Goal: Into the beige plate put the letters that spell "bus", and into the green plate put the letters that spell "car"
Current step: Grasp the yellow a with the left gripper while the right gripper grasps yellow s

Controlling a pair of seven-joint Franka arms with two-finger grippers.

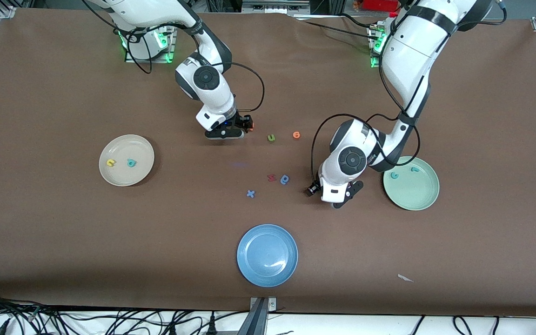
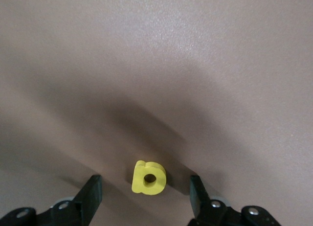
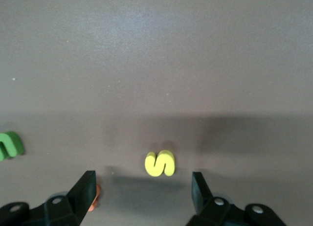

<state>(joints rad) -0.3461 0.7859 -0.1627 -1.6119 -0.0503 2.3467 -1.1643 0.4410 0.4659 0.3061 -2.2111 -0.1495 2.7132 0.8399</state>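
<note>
On the beige plate [image 1: 126, 160], toward the right arm's end of the surface, a yellow u [image 1: 110, 163] and a teal b [image 1: 131, 162] are already lying; the yellow s [image 3: 160, 163] is still waiting on the surface. 2 teal letters are sitting in the green plate [image 1: 411, 183], so the yellow a [image 2: 148, 177] is what remains there. Both arms are reaching down, wrists pointing at the surface. Spread jaws of the right gripper [image 3: 142, 192] are flanking the s, while the left gripper [image 2: 145, 194] is bracketing the a, jaws apart, not touching it.
</note>
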